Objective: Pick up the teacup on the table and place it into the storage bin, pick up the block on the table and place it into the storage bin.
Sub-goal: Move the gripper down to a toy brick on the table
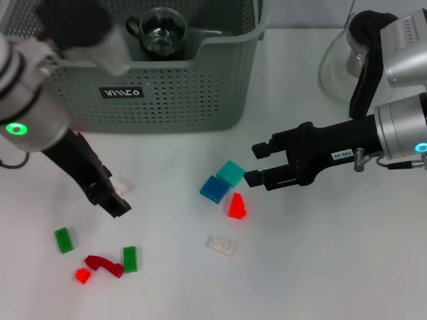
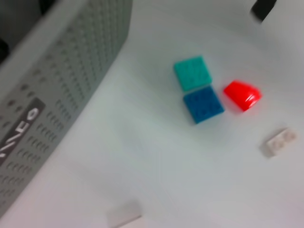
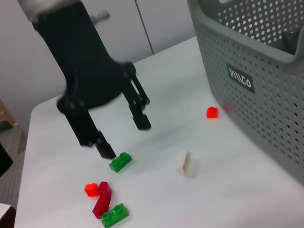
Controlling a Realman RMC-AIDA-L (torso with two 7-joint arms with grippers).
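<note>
Glass teacup [image 1: 160,30] sits upright in your storage bin [image 1: 167,93]; right gripper [image 1: 257,163] spread, empty, beside teal block [image 1: 231,173]; left gripper [image 3: 121,137] spread, empty.

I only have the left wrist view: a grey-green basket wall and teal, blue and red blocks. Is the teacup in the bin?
Observer: Yes. The head view shows the clear glass teacup inside the grey-green perforated plastic storage bin.
Operator: Where is the right pincer?
Observer: The right pincer is open and empty, just beside the teal square block.
Operator: And the left one?
Observer: The left pincer is open and empty, low over the table near a small white block.
</note>
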